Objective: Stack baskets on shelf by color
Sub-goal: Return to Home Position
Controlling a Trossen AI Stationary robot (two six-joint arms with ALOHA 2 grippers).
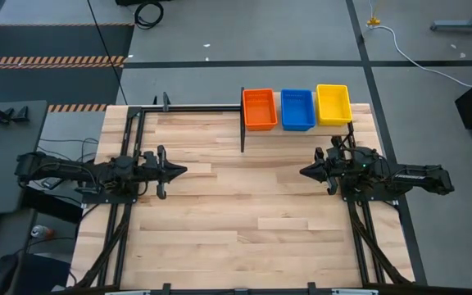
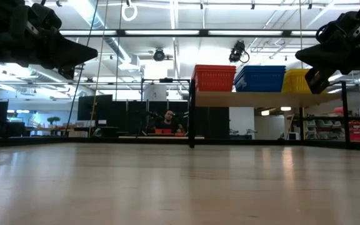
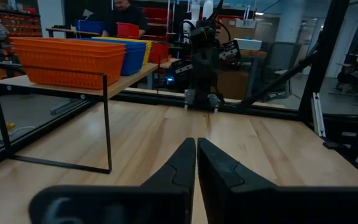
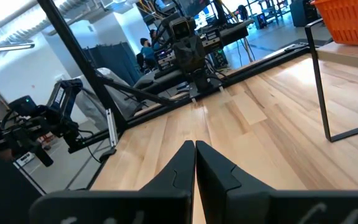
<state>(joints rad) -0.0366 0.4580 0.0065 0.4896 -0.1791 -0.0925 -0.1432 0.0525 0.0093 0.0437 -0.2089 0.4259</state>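
Note:
Three stacks of baskets sit side by side on the shelf (image 1: 301, 124) at the table's far right: orange (image 1: 260, 109), blue (image 1: 297, 109) and yellow (image 1: 333, 105). The shelf stands on thin black posts (image 3: 107, 124). My left gripper (image 1: 183, 170) hovers shut at the table's left side, pointing level toward the right. My right gripper (image 1: 304, 172) hovers shut at the right side, pointing level toward the left. Both are clear of the baskets and hold nothing.
A black metal frame rail (image 1: 195, 106) runs along the table's far edge left of the shelf. Bare wooden tabletop (image 1: 244, 213) lies between the two grippers and toward the near edge. A person (image 2: 169, 119) sits in the room beyond the table.

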